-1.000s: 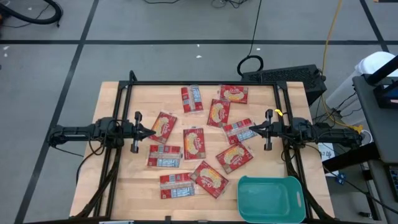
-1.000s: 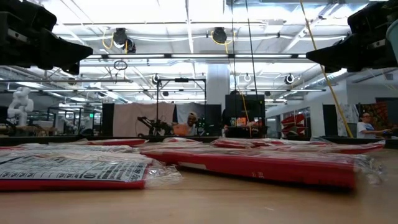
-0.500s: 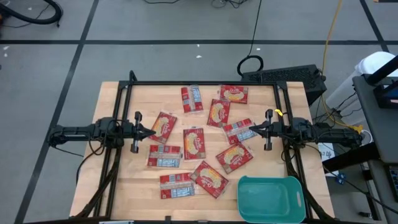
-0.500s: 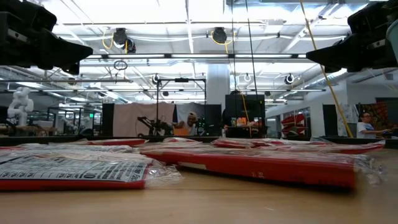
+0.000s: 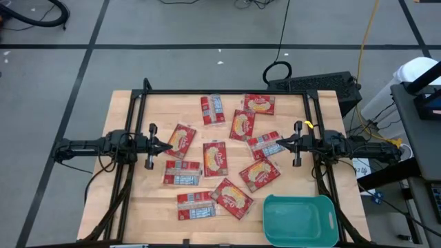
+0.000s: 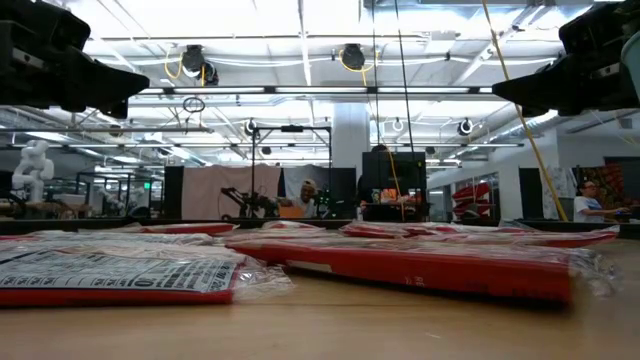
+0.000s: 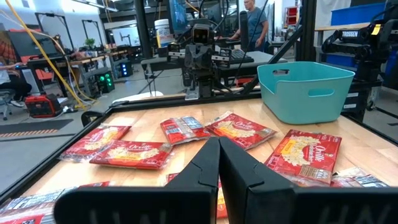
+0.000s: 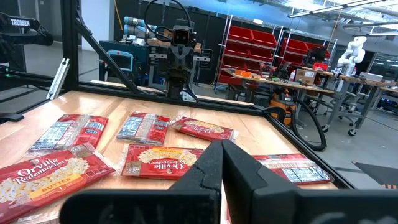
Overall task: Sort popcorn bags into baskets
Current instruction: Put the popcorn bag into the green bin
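Several red popcorn bags lie flat and scattered over the middle of the wooden table (image 5: 124, 207), such as one with a yellow oval (image 5: 182, 140) and one with a grey label (image 5: 182, 173). The teal basket (image 5: 300, 219) stands at the near right corner; it also shows in the left wrist view (image 7: 305, 90). My left gripper (image 5: 167, 145) hovers shut above the table at the left, its tips over the edge of a bag. My right gripper (image 5: 279, 143) hovers shut at the right, over another bag (image 5: 264, 144). Both point at each other.
A black frame (image 5: 220, 92) borders the table's far edge and sides. In the low view, bags (image 6: 420, 265) lie close before the camera. Bare wood shows along the near left edge. A person (image 7: 254, 25) stands in the room beyond the table.
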Robot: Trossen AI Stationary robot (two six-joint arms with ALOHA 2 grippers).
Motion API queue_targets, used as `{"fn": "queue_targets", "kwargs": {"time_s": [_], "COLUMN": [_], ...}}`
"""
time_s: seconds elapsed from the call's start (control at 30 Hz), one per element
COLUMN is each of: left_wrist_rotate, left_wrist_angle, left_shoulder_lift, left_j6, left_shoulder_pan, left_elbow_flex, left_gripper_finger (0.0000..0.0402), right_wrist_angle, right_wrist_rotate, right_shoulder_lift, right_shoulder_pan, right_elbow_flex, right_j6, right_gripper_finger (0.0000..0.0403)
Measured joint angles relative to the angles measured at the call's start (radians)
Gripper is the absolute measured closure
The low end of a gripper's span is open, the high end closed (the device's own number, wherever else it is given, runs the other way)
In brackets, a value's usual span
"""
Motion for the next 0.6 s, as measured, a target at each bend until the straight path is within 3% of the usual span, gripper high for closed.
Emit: {"fn": "queue_targets", "kwargs": {"time_s": [0.6], "left_wrist_rotate": [0.000], "left_wrist_angle": [0.000], "left_shoulder_lift": [0.000], "left_j6": [-0.049], "left_shoulder_pan": [0.000], "left_elbow_flex": [0.000], "left_gripper_finger": [0.0394], "right_wrist_angle": [0.000], "right_wrist_rotate": [0.000], "right_shoulder_lift": [0.000], "right_shoulder_pan": [0.000], "right_elbow_flex": [0.000], "right_j6": [0.000], "right_gripper_finger": [0.0403]}}
